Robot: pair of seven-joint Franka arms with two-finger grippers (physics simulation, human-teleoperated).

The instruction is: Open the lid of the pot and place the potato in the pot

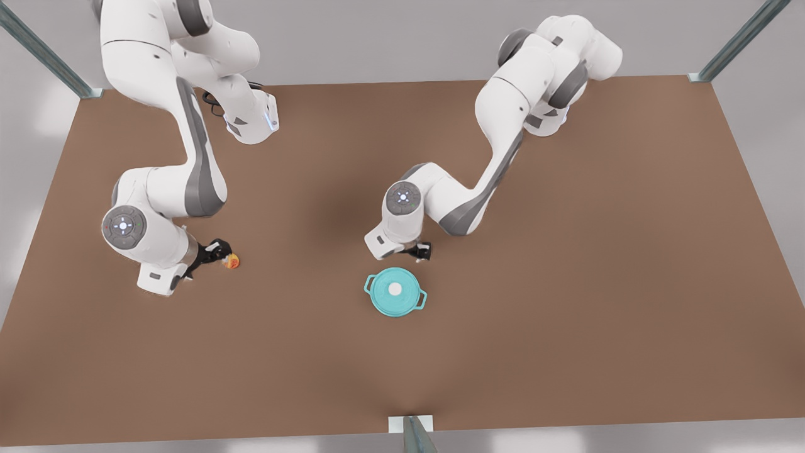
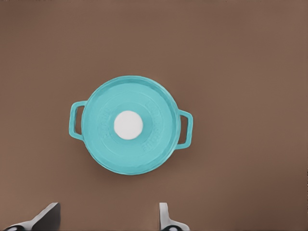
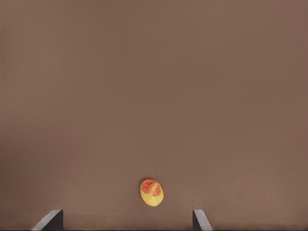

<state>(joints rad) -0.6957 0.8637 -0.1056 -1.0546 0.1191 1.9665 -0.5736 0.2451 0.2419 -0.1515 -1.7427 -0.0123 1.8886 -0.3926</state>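
Your pot lid (image 1: 394, 289) sits closed on the pot (image 1: 422, 300), near the middle of the brown table (image 1: 566, 283). The potato (image 1: 232, 261) lies well apart, toward the front view's left. Your left gripper (image 1: 420, 251) hovers just beside the pot, fingers (image 2: 48, 216) spread open. Your right gripper (image 1: 217, 251) hangs by the potato, fingers (image 3: 50, 220) open too.

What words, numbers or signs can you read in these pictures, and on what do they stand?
No text can be read.
Pot lid: faint raised marks ring the white knob, too blurred to read.
Arm joint caps: small lights and symbols, no letters.
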